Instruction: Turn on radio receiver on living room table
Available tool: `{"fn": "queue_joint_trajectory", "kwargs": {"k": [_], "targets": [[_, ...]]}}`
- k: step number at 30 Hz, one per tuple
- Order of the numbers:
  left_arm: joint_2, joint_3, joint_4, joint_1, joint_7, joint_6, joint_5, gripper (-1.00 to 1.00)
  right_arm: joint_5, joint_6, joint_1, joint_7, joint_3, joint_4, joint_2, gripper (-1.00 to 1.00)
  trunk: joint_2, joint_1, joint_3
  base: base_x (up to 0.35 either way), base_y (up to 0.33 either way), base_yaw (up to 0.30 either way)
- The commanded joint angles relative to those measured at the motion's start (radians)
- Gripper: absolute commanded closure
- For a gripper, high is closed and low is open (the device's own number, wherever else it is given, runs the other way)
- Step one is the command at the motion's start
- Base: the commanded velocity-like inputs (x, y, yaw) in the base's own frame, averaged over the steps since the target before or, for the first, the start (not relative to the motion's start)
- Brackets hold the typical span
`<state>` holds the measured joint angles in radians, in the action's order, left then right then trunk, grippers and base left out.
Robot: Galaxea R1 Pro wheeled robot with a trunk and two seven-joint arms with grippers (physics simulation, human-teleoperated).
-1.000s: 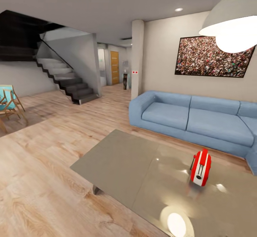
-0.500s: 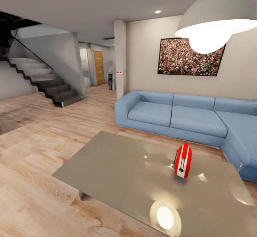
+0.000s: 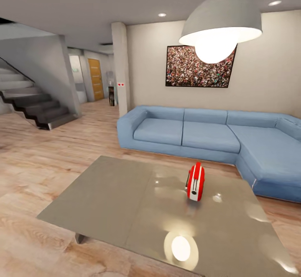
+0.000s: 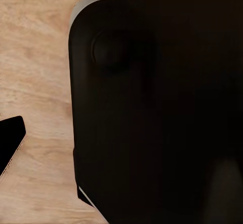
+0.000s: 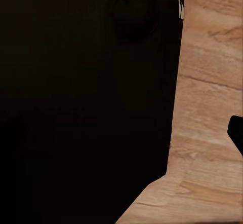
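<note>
Radio receiver (image 3: 195, 182): small, red with white stripes, standing upright on the table's glossy grey top (image 3: 113, 197), right of the top's middle and toward the edge nearest the sofa. A thin handle shows on its left side; a pale end panel with a dark spot faces the camera.

Table: low, rectangular, reflecting the lamp as a bright oval near its front edge.

Sofa (image 3: 196, 133): blue, L-shaped, just beyond the table, its long run against the beige wall and its return on the right.

Crowd picture (image 3: 200, 66): dark-framed, on the wall above the sofa.

Pendant lamp (image 3: 219, 24): grey shade, lit bulb, hanging in front of the picture.

Floor (image 3: 37, 160): light wood.

Staircase (image 3: 33, 105): dark steps, far left.

Wooden door (image 3: 95, 79): down the hallway beyond a pillar.

Grippers: both wrist views show a dark body over wood floor; whether either is open or closed cannot be told.
</note>
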<state>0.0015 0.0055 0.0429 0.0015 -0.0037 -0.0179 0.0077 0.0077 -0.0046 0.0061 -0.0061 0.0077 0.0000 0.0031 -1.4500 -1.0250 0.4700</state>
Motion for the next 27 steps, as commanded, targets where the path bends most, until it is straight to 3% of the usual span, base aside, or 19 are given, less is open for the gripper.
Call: {"fn": "queue_joint_trajectory", "kwargs": {"k": [1, 21, 27], "targets": [[0.0, 0.0, 0.0, 0.0, 0.0, 0.0, 0.0, -1.0, 0.0, 0.0, 0.0, 0.0, 0.0, 0.0, 0.0, -1.0, 0.0, 0.0, 0.0, 0.0, 0.0, -0.282], [0.0, 0.001, 0.0, 0.0, 0.001, 0.0, 0.0, -1.0, 0.0, 0.0, 0.0, 0.0, 0.0, 0.0, 0.0, -1.0, 0.0, 0.0, 0.0, 0.0, 0.0, -0.282], [0.0, -0.001, 0.0, 0.0, 0.0, 0.001, 0.0, -1.0, -0.001, 0.0, 0.0, 0.0, 0.0, 0.0, 0.0, -1.0, 0.0, 0.0, 0.0, 0.019, 0.003, -0.126]]}}
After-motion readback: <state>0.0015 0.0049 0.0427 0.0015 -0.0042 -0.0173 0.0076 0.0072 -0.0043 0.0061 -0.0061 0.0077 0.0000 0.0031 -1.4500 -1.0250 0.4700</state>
